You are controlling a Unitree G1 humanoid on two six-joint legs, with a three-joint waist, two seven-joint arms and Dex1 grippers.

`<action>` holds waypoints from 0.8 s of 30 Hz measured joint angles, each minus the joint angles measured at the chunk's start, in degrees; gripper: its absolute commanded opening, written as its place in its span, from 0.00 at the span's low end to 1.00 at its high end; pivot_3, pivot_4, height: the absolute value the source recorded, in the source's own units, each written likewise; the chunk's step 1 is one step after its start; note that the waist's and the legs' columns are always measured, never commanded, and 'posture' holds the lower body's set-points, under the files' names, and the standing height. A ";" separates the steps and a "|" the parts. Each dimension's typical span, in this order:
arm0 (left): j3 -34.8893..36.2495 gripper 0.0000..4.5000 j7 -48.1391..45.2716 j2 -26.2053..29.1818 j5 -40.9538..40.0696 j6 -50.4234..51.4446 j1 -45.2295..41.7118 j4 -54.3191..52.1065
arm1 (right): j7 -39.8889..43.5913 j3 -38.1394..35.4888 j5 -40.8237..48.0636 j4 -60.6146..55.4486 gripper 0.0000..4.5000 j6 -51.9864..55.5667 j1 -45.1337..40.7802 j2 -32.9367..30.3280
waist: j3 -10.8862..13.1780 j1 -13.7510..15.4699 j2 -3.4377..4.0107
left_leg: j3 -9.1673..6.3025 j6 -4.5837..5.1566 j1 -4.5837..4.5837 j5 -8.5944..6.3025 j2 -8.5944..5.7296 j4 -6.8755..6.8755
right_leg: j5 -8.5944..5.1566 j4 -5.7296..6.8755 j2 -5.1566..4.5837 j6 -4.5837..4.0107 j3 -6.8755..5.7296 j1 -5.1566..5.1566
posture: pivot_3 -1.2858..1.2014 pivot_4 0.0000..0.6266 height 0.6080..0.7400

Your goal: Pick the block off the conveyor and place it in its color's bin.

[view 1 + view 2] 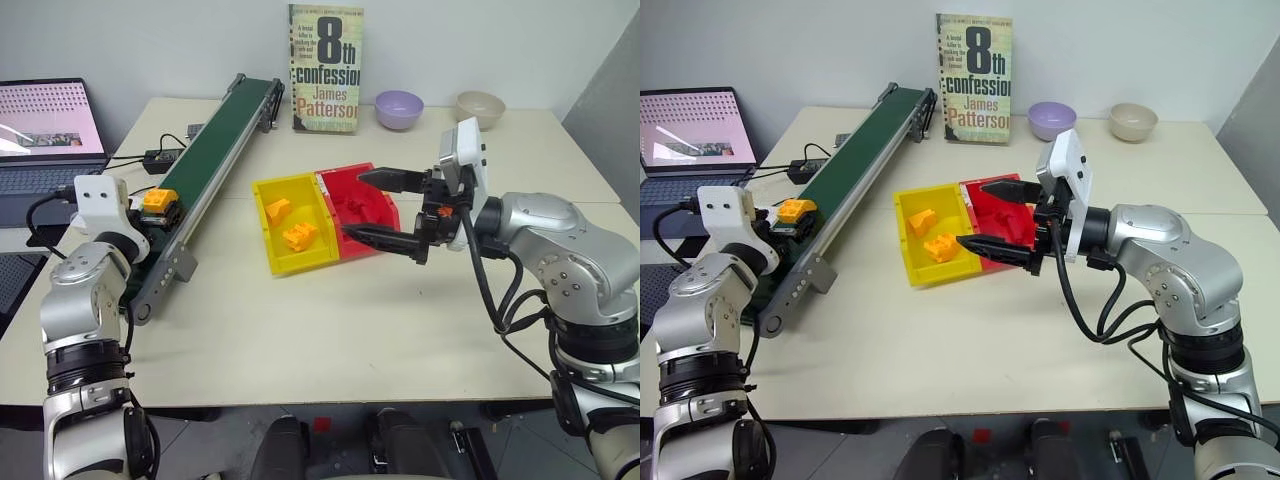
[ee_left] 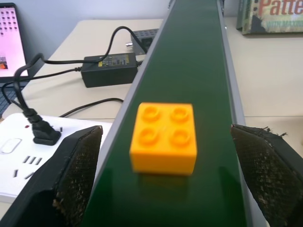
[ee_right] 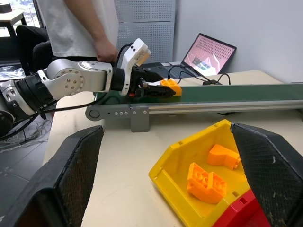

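Note:
The yellow-orange block [image 2: 163,137] lies studs up on the dark green belt of the conveyor [image 1: 215,150], close to its near end. My left gripper [image 1: 158,208] is open and level with the block, one finger on each side, and both fingers [image 2: 78,165] stand clear of it. The yellow bin [image 1: 262,215] sits mid-table joined to a red bin [image 1: 345,195] and holds two orange blocks [image 1: 300,235]. My right gripper [image 1: 372,207] hangs open over the red bin, pointing toward the conveyor, with nothing between its fingers.
A paperback book [image 1: 325,68] stands at the back, with a purple bowl [image 1: 399,108] and a beige bowl [image 1: 480,108] to its right. A laptop [image 1: 45,130], a power adapter [image 1: 160,160] and a white power strip [image 2: 19,156] lie left of the conveyor. A person [image 3: 80,28] stands beyond the conveyor's near end.

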 measured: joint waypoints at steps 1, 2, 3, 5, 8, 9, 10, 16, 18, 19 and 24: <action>0.00 0.87 0.02 0.01 0.01 0.08 0.00 -0.01 | -0.12 -0.01 0.03 -0.16 1.00 0.01 0.08 -0.05 | 0.00 0.00 0.00 | 0.00 0.00 0.00 0.00 0.00 0.00 | 0.00 0.00 0.00 0.00 0.00 0.00 | 0.52 0.24 1.00; 0.00 0.80 0.06 0.11 0.00 0.71 0.01 -0.07 | -0.28 -0.01 0.08 -0.27 1.00 0.01 0.13 -0.08 | 0.00 0.00 0.00 | 0.00 0.00 0.00 0.00 0.01 0.00 | 0.00 0.00 0.00 0.00 0.00 0.00 | 0.52 0.24 1.00; 0.00 0.76 0.10 0.18 0.00 1.20 0.03 -0.09 | -0.39 -0.02 0.11 -0.32 1.00 0.02 0.14 -0.11 | 0.00 0.00 0.00 | -0.01 0.00 0.00 0.00 0.01 -0.01 | 0.00 0.00 0.00 0.00 0.00 0.00 | 0.52 0.24 1.00; 0.00 0.66 0.23 0.34 0.01 2.17 0.10 -0.20 | -0.49 -0.05 0.16 -0.35 1.00 0.03 0.15 -0.21 | 0.00 0.00 0.00 | -0.01 0.00 0.00 0.00 0.01 0.00 | 0.00 0.00 0.00 0.00 -0.01 0.00 | 0.52 0.24 1.00; 0.05 0.54 0.84 0.78 0.14 3.46 0.19 -0.28 | -0.49 -0.06 0.18 -0.35 1.00 0.02 0.15 -0.32 | 0.00 -0.01 0.00 | -0.01 0.00 0.00 0.00 0.00 0.00 | 0.00 0.00 0.00 0.00 0.00 0.00 | 0.52 0.24 1.00; 0.18 0.52 1.19 0.79 0.13 3.76 0.28 -0.45 | -0.49 -0.06 0.19 -0.35 1.00 0.02 0.15 -0.33 | 0.00 -0.01 0.00 | -0.01 0.00 0.00 0.00 0.00 0.00 | 0.00 0.00 0.00 0.00 0.00 0.00 | 0.52 0.24 1.00; 0.24 0.47 1.38 0.80 0.13 3.91 0.34 -0.55 | -0.49 -0.06 0.19 -0.34 1.00 0.02 0.15 -0.38 | 0.00 0.00 0.00 | -0.01 0.00 0.00 0.00 0.00 0.00 | 0.00 0.00 -0.01 0.00 0.00 0.00 | 0.52 0.24 1.00; 0.72 0.34 2.24 0.82 -0.07 5.27 0.58 -2.36 | -0.47 -0.07 0.14 -0.05 1.00 -0.08 0.14 -0.62 | 0.00 0.00 0.00 | -0.01 0.00 0.00 0.00 0.01 0.00 | 0.00 0.00 -0.03 0.00 0.00 0.00 | 0.52 0.24 1.00; 0.75 0.34 2.58 0.82 -0.14 5.73 0.57 -2.59 | -0.55 -0.10 0.13 0.08 1.00 -0.09 0.14 -0.64 | 0.00 0.00 0.00 | -0.01 0.00 0.00 0.00 0.01 0.00 | 0.00 0.00 -0.04 0.00 0.00 0.00 | 0.52 0.24 1.00; 0.75 0.34 2.58 0.82 -0.21 5.93 0.47 -2.61 | -0.67 -0.19 0.13 0.09 1.00 -0.08 0.15 -0.66 | 0.00 0.00 0.00 | -0.01 0.00 0.00 0.00 0.01 0.00 | 0.00 0.00 -0.03 0.00 -0.01 0.00 | 0.52 0.24 1.00; 0.07 0.34 0.78 0.80 -1.42 6.34 -3.24 -2.80 | -3.07 -1.19 0.01 -0.97 1.00 0.39 2.41 -1.78 | -0.01 0.30 -0.02 | -0.03 0.00 -0.04 0.00 -0.05 0.00 | 0.00 -0.03 -0.02 0.00 -0.04 0.01 | 0.52 0.24 1.00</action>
